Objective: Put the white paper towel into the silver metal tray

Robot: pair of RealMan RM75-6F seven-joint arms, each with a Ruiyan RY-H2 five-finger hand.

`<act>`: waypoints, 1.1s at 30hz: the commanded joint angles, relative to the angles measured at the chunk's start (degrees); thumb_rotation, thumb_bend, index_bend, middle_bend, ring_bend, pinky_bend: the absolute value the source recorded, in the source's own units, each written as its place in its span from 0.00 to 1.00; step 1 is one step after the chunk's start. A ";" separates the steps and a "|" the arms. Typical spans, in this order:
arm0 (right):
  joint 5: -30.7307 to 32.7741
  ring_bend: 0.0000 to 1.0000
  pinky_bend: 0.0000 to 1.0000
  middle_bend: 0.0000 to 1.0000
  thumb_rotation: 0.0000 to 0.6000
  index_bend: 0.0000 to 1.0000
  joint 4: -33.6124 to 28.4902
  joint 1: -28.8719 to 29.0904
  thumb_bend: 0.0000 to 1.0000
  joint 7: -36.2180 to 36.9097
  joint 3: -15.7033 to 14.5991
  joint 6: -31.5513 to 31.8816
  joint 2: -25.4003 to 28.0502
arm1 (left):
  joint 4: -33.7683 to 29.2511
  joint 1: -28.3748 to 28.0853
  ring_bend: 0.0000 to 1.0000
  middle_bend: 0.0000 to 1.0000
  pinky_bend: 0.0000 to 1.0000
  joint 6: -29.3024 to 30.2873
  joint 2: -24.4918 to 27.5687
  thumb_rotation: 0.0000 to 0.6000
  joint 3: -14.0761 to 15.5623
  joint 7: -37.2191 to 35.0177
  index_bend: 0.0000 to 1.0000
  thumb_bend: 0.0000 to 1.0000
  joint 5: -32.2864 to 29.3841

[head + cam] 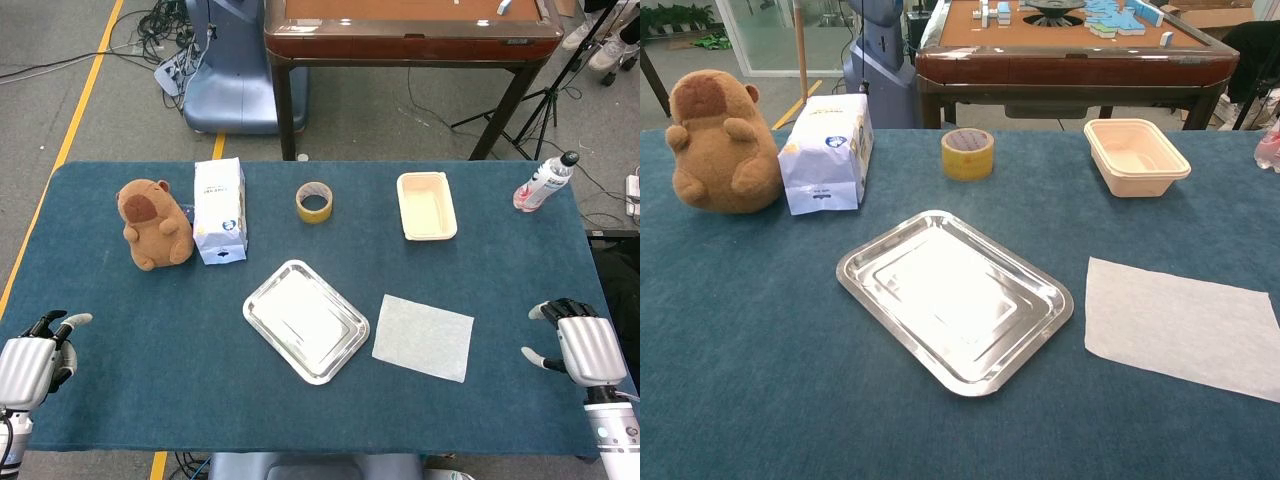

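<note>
White paper towel (423,337) (flat) beside tray (306,320)

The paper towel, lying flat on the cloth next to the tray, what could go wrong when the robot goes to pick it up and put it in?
The white paper towel lies flat on the blue cloth, so the right hand may struggle to get an edge, or pinch cloth with it. The silver metal tray sits loose and angled close beside the towel; a sweep could nudge it. A limp sheet may also drape over the tray rim instead of landing inside.
</note>
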 commanded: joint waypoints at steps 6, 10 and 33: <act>0.24 0.40 0.61 0.52 1.00 0.46 0.36 0.31 0.00 0.32 0.06 -0.59 -0.18 | -0.38 0.08 0.23 0.28 0.42 -0.02 0.12 1.00 0.02 0.15 0.31 0.00 -0.25; -0.28 0.54 0.67 0.65 1.00 0.49 0.83 0.43 0.00 -0.03 -0.06 -0.41 -0.57 | -0.33 0.03 0.23 0.28 0.42 -0.32 0.18 1.00 -0.03 0.19 0.31 0.00 -0.62; -14.58 1.00 1.00 1.00 1.00 0.53 10.72 6.14 0.00 -0.42 -4.90 -3.37 -1.54 | -0.46 0.31 0.23 0.28 0.43 -0.19 -0.45 1.00 0.35 1.76 0.31 0.00 -0.48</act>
